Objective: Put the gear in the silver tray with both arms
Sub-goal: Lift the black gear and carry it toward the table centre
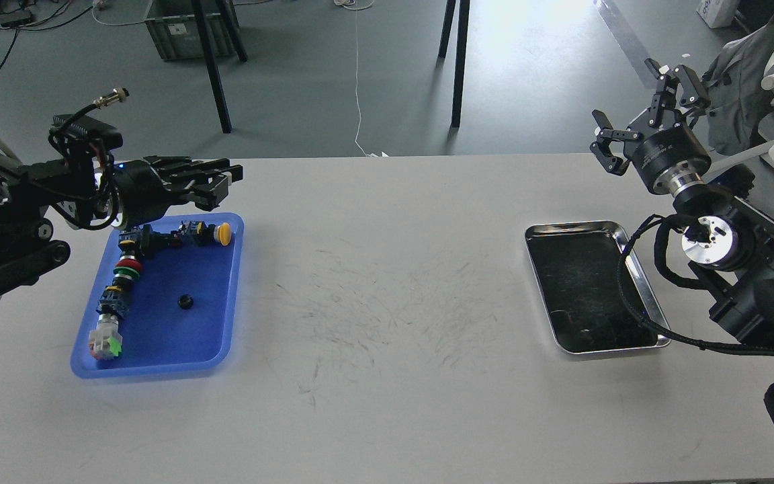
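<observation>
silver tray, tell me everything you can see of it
The silver tray is a rectangular pan of shiny metal with rounded corners, a raised rim and a dark, reflective bottom with faint scuffs. It lies flat on the right side of the white table, its long side running away from the camera. Nothing lies in it. A looped black cable of the right arm crosses in front of its right rim; contact cannot be told.

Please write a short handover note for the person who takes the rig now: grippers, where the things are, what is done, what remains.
Left gripper: raised above the far edge of the blue tray; whether its jaws hold anything cannot be told.
Right gripper: jaws open, empty, raised beyond the table's far right corner.
Small black part, possibly the gear: lies in the blue tray.
Silver tray: holds nothing.
Done: nothing placed.
Left: pick up the gear and place it in the silver tray.
</observation>
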Tool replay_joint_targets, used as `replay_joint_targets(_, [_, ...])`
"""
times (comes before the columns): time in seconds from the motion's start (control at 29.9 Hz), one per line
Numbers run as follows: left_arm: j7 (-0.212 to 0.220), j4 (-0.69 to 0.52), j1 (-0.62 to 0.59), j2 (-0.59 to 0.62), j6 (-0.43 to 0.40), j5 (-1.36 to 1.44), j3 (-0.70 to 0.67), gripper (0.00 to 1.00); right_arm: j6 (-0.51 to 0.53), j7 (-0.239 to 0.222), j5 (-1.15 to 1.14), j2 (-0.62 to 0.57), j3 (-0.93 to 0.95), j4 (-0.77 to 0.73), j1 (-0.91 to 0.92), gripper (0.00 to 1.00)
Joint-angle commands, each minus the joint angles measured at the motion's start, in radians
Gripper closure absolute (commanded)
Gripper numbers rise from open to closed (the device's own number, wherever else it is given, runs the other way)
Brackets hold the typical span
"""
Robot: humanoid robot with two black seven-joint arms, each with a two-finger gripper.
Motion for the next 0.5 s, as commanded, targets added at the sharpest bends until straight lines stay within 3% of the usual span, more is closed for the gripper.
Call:
replay_joint_targets(0.0, [0.0, 0.008, -0.043, -0.102, -0.004, 0.011, 0.007, 0.75, -0.001, 0.0, 0.0, -0.003, 0.0, 0.0, 0.004, 0.01])
replay_joint_targets(0.27, [0.0, 0.158, -0.037, -0.415, 0.001, 0.025, 0.049, 0.75, -0.018, -0.005, -0.001, -0.012, -0.001, -0.003, 0.016, 0.01])
replay_joint_targets(0.47, [0.0, 0.238, 0.011, -0.577, 0.004, 0.024, 0.086, 0.75, -0.021, -0.008, -0.003, -0.012, -0.003, -0.005, 0.026, 0.01])
